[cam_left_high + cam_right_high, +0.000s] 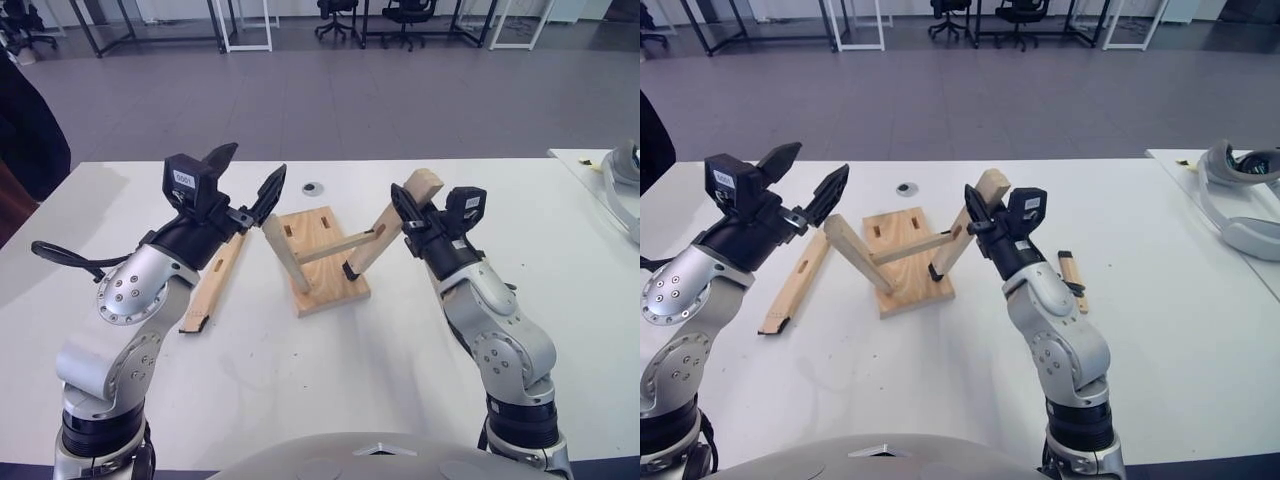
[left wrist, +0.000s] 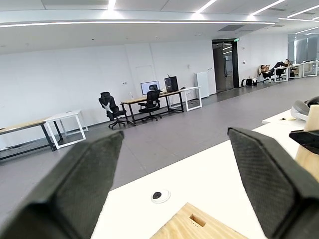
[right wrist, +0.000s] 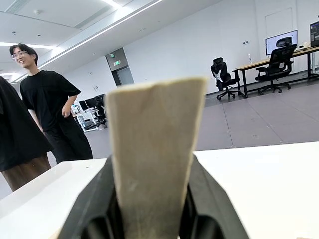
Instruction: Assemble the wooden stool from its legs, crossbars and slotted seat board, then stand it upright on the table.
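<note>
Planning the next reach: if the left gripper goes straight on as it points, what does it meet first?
Probably nothing: the left gripper points about level, out past the table's far edge toward the room. Its height above the board is unclear.

Nothing here can be read with certainty. A small white sticker [image 1: 182, 178] with dark characters sits on the black housing behind the left pincer [image 1: 259, 158]. A similar one [image 1: 468, 203] sits behind the right pincer [image 1: 408, 205]. Both are too small to make out. A green sign [image 2: 237, 39] glows above the far doorway, illegible.
</note>
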Action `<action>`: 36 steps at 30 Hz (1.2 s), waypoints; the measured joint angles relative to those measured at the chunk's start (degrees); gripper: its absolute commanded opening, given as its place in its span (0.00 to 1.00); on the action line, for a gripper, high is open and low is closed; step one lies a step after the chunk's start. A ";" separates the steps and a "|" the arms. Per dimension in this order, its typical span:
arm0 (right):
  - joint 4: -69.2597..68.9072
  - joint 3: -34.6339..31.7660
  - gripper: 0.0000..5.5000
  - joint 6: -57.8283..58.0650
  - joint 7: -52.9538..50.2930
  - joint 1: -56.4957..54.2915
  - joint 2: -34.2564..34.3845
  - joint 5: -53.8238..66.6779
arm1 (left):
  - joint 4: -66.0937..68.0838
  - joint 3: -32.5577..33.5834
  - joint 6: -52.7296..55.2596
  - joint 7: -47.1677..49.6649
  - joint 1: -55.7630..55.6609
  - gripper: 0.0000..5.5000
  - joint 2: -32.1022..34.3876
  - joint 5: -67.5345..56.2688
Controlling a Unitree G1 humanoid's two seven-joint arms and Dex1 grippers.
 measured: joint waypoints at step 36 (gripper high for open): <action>5.43 -4.12 0.19 24.31 -8.71 -15.82 5.50 -0.08 | 6.43 -2.78 -4.59 -1.68 -2.24 0.70 -3.54 5.18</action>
